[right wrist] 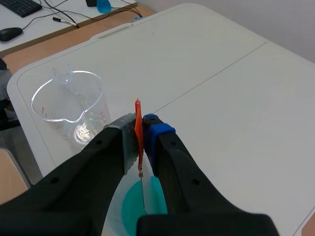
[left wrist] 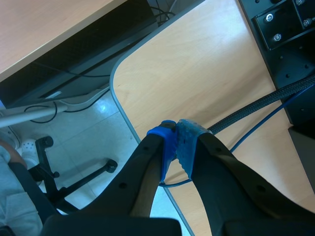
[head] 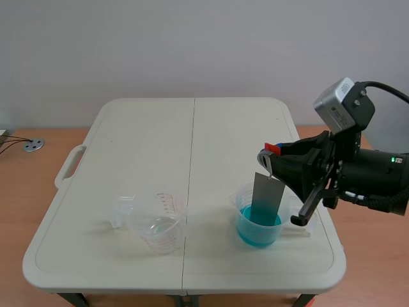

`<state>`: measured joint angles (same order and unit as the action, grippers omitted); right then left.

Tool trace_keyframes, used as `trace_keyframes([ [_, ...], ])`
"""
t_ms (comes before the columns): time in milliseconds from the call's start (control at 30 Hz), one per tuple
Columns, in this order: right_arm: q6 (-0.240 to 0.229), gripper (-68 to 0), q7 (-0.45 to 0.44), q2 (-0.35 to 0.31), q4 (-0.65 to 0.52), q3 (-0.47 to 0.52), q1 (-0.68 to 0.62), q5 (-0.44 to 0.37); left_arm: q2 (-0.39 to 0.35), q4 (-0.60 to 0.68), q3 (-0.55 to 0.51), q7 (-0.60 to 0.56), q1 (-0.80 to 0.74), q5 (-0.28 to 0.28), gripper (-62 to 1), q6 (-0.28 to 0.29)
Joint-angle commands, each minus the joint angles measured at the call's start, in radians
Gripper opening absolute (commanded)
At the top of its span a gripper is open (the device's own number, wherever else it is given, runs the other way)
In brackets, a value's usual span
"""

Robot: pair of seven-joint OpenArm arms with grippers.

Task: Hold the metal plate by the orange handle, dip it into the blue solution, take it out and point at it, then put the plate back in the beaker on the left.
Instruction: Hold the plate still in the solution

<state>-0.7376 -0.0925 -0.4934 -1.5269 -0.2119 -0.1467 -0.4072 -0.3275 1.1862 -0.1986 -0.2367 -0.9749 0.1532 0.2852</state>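
Two beakers sit nearest you on the white tabletop, both toward its near edge. One is the clear beaker with red markings, on the near left. The other is the beaker on the near right, which holds the blue solution. They stand well apart.

Now the one metal plate: it hangs upright over the right beaker with its lower end down inside the rim, at the surface of the blue solution. You can't tell how far it is under. At its upper end is the single orange handle. Your right claw is clamped on that handle, one pad pressed on each side of the thin orange strip.

Only one arm shows in the scene view, the right one. It comes in from the right, and its claw is above the blue beaker.

Your left claw is off the tabletop. Its two blue pads are pressed together with nothing between them, above the edge of a wooden desk. Two cables cross that desk, one black braided cable and one thin blue cable.
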Motion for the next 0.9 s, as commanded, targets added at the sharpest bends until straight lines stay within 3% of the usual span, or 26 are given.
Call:
trace_keyframes([
  [0,-0.008,-66.2,0.004,-0.011,-0.014,0.005,0.014,0.004,-0.005,0.011,-0.002,-0.006,-0.008,-0.003,-59.0,-0.001],
  [867,-0.008,-66.2,0.003,-0.013,-0.014,0.009,0.014,-0.011,-0.005,0.011,-0.002,-0.006,-0.008,-0.003,-59.0,-0.001],
])
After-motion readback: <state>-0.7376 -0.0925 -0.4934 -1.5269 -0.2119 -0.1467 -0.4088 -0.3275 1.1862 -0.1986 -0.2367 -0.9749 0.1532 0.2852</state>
